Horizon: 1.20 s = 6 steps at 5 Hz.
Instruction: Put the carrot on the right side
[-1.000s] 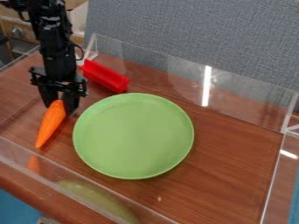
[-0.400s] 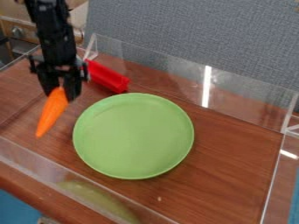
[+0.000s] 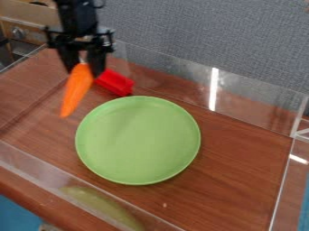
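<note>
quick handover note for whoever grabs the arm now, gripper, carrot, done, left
Gripper: shut on the carrot, up at the back left of the picture.
Carrot: hanging from the gripper, tip down, left of the green plate.
Done: carrot grasped and off the table.
Left: carry it to the right side, set it down, let go.
Red block: behind the plate.

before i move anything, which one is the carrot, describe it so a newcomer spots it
Find the big round green plate on the brown wooden table. Just beyond its upper-left edge in the picture, the black robot gripper holds the tapered orange carrot. Its orange colour and pointed lower end set it apart from the red block beside it.
</note>
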### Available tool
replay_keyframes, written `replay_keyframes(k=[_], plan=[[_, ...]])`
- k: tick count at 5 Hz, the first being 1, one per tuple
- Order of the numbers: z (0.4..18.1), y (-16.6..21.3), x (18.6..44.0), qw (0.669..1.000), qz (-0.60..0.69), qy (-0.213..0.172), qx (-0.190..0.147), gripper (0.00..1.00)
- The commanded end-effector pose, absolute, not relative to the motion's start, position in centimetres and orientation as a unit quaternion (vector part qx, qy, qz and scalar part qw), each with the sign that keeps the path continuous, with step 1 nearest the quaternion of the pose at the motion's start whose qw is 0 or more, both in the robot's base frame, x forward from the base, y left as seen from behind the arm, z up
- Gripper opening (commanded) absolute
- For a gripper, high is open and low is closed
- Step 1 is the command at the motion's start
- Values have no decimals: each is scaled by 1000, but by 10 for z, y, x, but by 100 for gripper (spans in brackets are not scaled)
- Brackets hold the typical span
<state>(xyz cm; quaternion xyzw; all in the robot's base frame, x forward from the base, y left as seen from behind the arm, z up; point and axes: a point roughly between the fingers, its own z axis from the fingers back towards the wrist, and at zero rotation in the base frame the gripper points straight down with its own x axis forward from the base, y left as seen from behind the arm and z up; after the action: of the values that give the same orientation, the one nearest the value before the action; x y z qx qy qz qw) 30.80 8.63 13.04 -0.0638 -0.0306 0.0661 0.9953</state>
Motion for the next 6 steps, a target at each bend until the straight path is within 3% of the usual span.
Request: replay_keyframes(k=[1, 3, 5, 6], plan=[[161, 53, 320, 995, 30, -71, -67, 0], [121, -19, 304, 994, -55, -56, -70, 0], [123, 51, 297, 996, -43, -57, -59, 0], [140, 5, 303, 991, -93, -66, -67, 0]])
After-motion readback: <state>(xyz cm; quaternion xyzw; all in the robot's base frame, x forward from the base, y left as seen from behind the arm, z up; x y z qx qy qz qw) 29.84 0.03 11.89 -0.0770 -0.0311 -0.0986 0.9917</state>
